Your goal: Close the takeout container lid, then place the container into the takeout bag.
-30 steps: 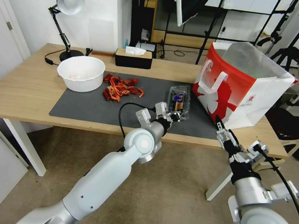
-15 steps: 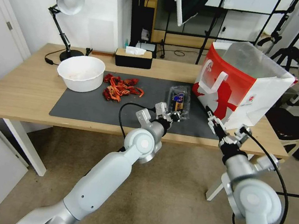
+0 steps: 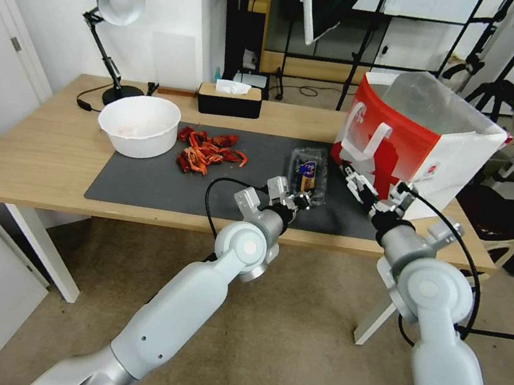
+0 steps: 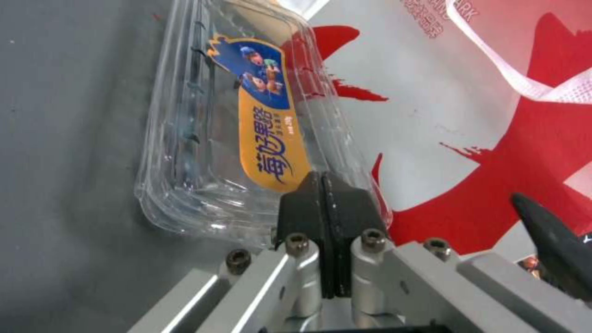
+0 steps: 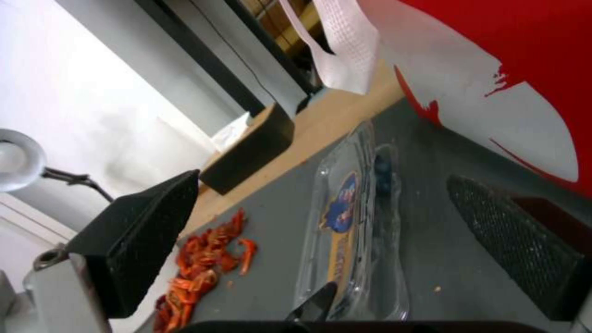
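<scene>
The takeout container (image 3: 309, 173) lies flat on the grey mat (image 3: 161, 185), with dark blueberries inside. Its clear lid (image 4: 247, 115) with a blue and orange label is ajar, tilted up off its base. My left gripper (image 3: 301, 200) is shut, and its black fingertips (image 4: 311, 194) rest together at the container's near end with nothing between them. My right gripper (image 3: 352, 181) is open above the mat, between the container and the takeout bag (image 3: 419, 139). Its fingers (image 5: 142, 231) stand wide apart toward the container (image 5: 351, 231). The red-and-white bag stands upright and open at the mat's right.
A white bowl (image 3: 139, 125) and a pile of red shells (image 3: 207, 150) sit on the left of the mat. A black tissue box (image 3: 229, 99) and a desk lamp (image 3: 114, 4) stand at the back of the wooden table (image 3: 30, 158).
My right arm has swung left and slightly down over the mat, beside the container and in front of the bag. The left arm and container have not moved.
</scene>
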Motion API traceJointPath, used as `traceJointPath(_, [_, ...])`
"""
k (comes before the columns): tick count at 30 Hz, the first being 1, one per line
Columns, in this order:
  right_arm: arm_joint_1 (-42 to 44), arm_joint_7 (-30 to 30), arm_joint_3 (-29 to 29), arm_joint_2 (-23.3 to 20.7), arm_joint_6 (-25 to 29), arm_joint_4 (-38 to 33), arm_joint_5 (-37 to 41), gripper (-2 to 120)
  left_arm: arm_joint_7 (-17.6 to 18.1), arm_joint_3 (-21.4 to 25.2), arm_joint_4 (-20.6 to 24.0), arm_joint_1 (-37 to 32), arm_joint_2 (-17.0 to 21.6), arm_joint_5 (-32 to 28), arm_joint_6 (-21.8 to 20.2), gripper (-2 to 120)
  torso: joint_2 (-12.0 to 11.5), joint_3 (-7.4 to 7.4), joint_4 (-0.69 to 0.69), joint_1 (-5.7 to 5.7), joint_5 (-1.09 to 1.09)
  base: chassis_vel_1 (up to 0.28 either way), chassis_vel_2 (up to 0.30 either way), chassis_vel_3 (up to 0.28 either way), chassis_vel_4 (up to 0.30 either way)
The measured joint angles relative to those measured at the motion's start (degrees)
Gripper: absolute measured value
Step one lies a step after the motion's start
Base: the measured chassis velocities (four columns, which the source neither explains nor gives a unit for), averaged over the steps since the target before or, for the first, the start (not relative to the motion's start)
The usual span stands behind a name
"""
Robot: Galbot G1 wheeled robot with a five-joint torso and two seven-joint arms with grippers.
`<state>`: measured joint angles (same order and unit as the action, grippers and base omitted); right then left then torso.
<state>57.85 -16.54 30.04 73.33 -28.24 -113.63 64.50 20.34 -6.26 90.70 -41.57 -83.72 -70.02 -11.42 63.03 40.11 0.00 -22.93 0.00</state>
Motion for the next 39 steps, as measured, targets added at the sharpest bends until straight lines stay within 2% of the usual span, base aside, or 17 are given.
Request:
traceJointPath(8, [-5.2, -5.8, -2.8, -0.7, -5.7, 4.5, 2.0, 100, 0.1, 0.0, -0.2, -0.1, -0.2, 0.1, 0.1, 0, 0.0, 0.0, 0.0, 0.0, 0.0, 0.0, 0.0, 0.0, 0.0])
traceJointPath(16, [-9.2, -8.3, -4.7, -0.1, -10.2, 8.6, 2.7, 100, 0.1, 0.0, -0.3, -0.3, -0.2, 0.1, 0.2, 0, 0.0, 0.0, 0.0, 0.01, 0.0, 0.0, 0.0, 0.0, 0.0])
traceJointPath(27, [-13.6, -9.5, -7.0, 0.4, -13.5, 13.7, 3.8, 100, 0.1, 0.1, -0.1, -0.6, -0.2, 0.1, 0.2, 0, 0.0, -0.01, -0.01, 0.0, -0.01, 0.0, 0.0, 0.0, 0.0])
traceJointPath(39, [-16.8, -10.4, -8.9, 1.8, -13.8, 18.1, 5.2, 100, 0.1, 0.3, -0.1, -0.8, 0.2, 0.2, 0.3, 0, 0.0, 0.0, 0.0, 0.0, -0.01, 0.0, 0.0, 0.0, 0.0])
